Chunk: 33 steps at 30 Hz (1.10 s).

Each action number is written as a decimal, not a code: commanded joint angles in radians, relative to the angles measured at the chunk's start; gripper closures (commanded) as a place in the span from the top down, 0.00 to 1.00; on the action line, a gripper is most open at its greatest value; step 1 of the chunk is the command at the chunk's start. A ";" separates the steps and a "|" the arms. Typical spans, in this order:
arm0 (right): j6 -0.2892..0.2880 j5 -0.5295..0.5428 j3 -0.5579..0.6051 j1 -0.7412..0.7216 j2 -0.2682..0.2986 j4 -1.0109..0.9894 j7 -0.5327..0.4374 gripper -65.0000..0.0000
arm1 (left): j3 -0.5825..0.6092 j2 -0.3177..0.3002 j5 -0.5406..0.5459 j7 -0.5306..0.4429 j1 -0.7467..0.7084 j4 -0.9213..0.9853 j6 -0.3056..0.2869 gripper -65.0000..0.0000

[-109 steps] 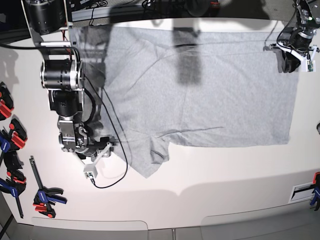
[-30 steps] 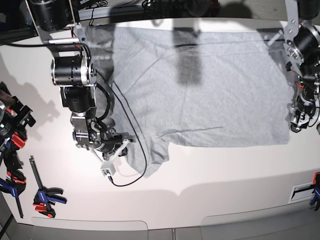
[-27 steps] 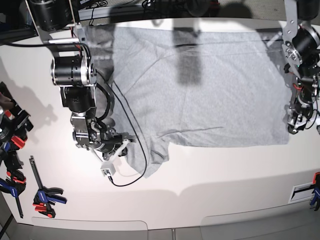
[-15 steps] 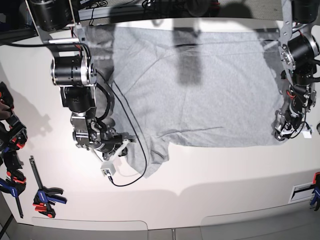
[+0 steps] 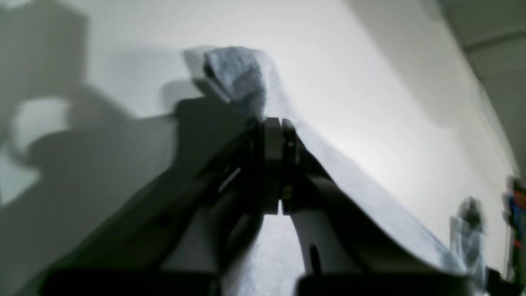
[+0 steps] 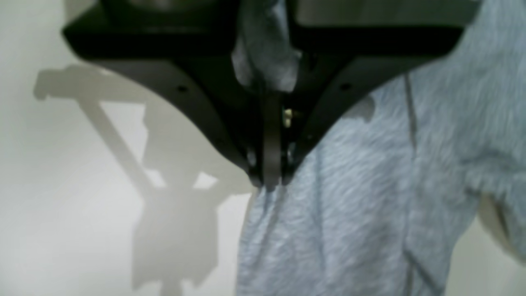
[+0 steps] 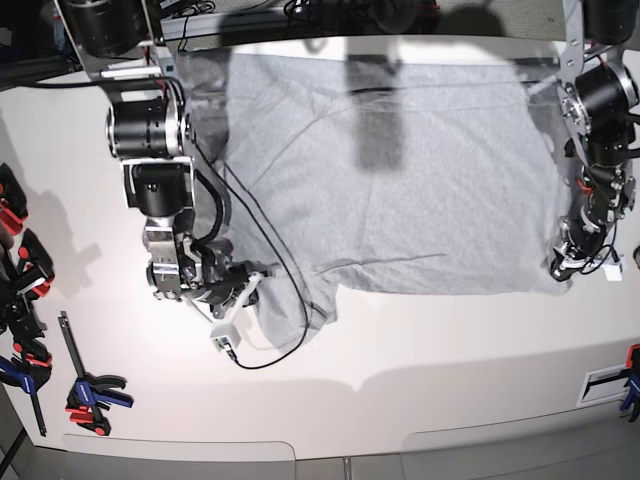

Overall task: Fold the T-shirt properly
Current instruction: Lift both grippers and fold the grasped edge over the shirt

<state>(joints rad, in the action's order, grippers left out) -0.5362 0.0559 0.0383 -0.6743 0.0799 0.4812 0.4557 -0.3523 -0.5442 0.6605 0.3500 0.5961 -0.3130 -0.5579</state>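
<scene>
The light grey T-shirt (image 7: 400,180) lies spread flat, plain side up, across the far half of the white table (image 7: 400,350). My left gripper (image 7: 563,268) is at the shirt's near right hem corner; in the left wrist view the left gripper (image 5: 273,137) is shut, with a bunch of the T-shirt (image 5: 238,76) sticking out past the tips. My right gripper (image 7: 243,290) sits at the near left sleeve (image 7: 305,305). Its wrist view shows the right gripper (image 6: 267,181) shut on the T-shirt (image 6: 349,205), with cloth gathered between the fingers.
Red, blue and black clamps (image 7: 88,392) lie along the table's left edge. A black cable (image 7: 262,362) loops from the right wrist over the sleeve and back up to the arm. A white label (image 7: 603,384) sits at the near right. Arm bases stand at the far corners.
My left gripper has come down on the near right hem corner and shut on it. The right gripper has shut on the sleeve, which has drawn in slightly.
</scene>
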 commanded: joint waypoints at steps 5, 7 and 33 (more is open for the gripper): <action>-0.033 0.012 0.001 0.038 0.001 0.201 0.111 0.00 | 0.000 -0.044 0.046 0.031 -0.024 -0.090 -0.076 0.00; -0.033 0.011 0.001 0.079 0.000 0.303 0.168 0.00 | 0.000 -0.053 0.049 0.040 -0.057 -0.132 -0.087 0.00; -0.093 0.446 -0.274 0.710 0.000 1.246 0.536 0.00 | -0.181 -0.077 0.101 0.107 -0.515 -0.690 -0.086 0.00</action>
<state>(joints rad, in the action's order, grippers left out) -0.6216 0.4755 -0.2314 0.0586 0.0746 1.7046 1.0195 -0.5289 -0.5934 0.7418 0.4797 0.0662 -0.9852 -0.6342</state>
